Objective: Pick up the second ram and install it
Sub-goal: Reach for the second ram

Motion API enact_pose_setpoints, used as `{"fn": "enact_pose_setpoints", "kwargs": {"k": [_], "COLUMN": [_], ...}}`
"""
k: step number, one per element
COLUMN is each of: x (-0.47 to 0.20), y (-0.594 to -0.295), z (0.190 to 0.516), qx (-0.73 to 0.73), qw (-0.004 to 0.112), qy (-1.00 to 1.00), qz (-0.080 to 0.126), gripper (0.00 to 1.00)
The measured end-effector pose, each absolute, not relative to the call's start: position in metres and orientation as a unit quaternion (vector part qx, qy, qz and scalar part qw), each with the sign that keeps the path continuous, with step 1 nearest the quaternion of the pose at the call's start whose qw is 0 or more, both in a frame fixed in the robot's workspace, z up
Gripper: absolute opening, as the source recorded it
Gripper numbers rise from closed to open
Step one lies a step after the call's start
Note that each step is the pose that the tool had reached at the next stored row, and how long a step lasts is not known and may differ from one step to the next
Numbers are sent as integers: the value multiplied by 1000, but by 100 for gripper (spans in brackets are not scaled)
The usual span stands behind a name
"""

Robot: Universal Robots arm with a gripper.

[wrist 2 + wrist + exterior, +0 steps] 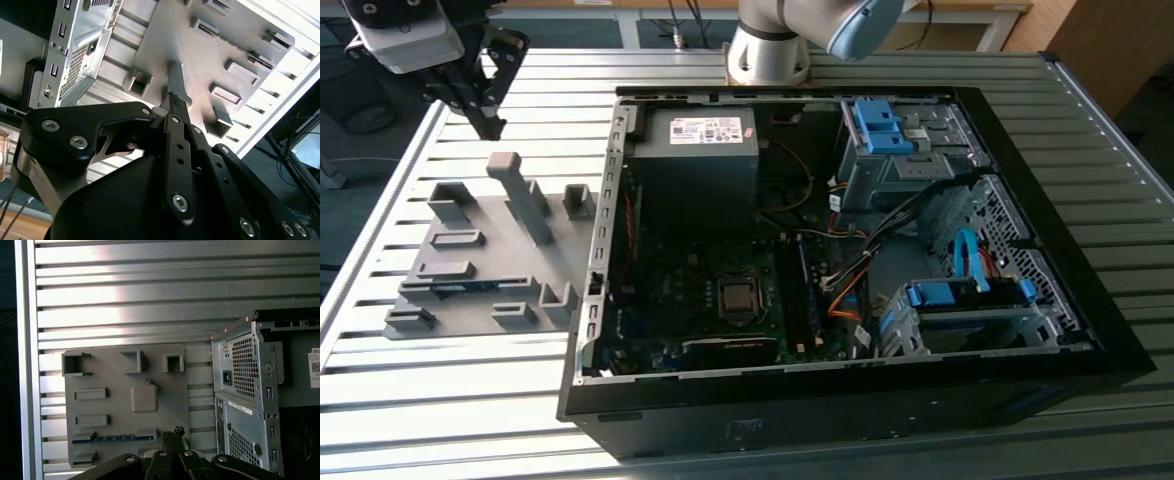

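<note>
Gripper (491,126) hovers above grey holder tray (491,268), fingers (168,436) pinched together on nothing, second ram (112,438) sitting in its tray slot apart from the tips; risk: descending unopened or off-line jams tips into strip or holder blocks (145,399).

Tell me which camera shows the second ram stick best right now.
The first wrist view: the ram lies full length, a blue strip in the grey holder, seen from above. The exterior view shows it as a thin blue sliver. The second wrist view shows the holder's blocks at a slant.
</note>
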State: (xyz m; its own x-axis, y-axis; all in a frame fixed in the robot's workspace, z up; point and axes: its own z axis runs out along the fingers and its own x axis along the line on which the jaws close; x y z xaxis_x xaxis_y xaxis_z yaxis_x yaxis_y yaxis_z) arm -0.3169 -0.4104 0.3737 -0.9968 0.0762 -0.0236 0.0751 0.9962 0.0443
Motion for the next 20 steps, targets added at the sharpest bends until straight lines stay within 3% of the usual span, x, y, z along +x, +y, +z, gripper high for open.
{"fn": "enact_pose_setpoints", "kwargs": {"k": [20], "x": [-329], "y": [-410], "z": [374], "qx": [38], "qw": [13], "qy": [999], "qz": [22], "gripper": [11]}}
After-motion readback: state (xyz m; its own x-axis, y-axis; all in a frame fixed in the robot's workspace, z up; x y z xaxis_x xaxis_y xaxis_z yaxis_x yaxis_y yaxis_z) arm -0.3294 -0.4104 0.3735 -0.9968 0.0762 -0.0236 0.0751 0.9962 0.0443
